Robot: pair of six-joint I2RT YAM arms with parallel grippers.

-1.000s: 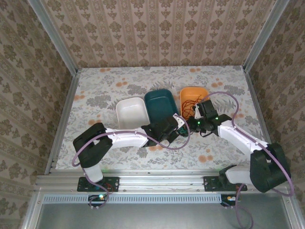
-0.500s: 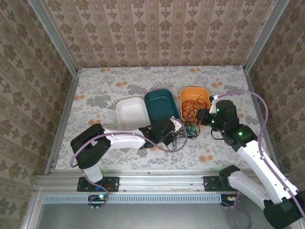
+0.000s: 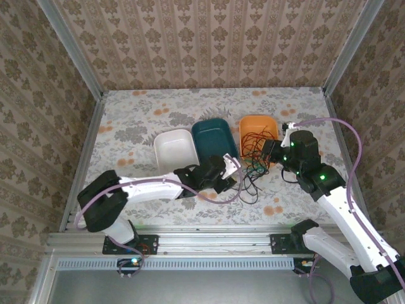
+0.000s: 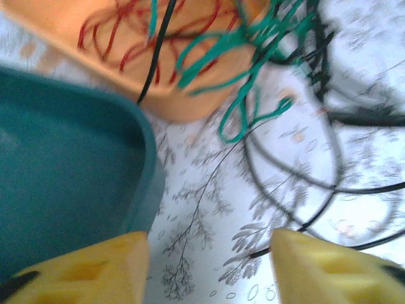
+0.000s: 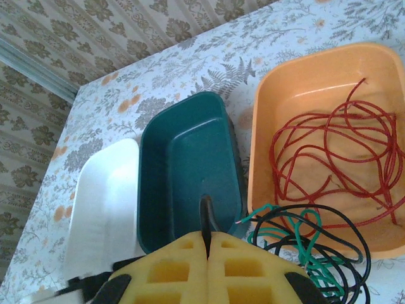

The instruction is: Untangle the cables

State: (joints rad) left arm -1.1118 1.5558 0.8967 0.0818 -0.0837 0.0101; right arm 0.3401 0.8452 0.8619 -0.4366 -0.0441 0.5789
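The cables (image 3: pixel 252 166) lie in a loose heap at the centre right of the top view, half in and half before the orange bin (image 5: pixel 261 120). The red cable (image 5: pixel 329 149) is coiled inside that bin. The green cable (image 4: pixel 253 41) hangs over the bin's near wall and curls down onto the table (image 3: pixel 145 114). The black cable (image 4: pixel 326 183) spreads in wide loops on the floral cloth below and to the right of the green one.

In the left wrist view the left gripper (image 4: pixel 209 269) sits at the bottom edge, its yellow fingers (image 4: pixel 95 266) spread well apart with the tip of a black strand between them. The green and black strands lie above and to the right of it, near but not touching.

In the right wrist view the right gripper (image 5: pixel 207 272) is at the bottom centre, its fingers (image 5: pixel 161 272) pressed together. A dark strand that looks like the black cable stands up out of the seam, pinched there. The rest of the tangle lies just right of these fingers, and the red coil is in the upper right.

The teal bin (image 4: pixel 63 158) stands touching the orange one on its left, with the white bin (image 5: pixel 101 196) left of that.
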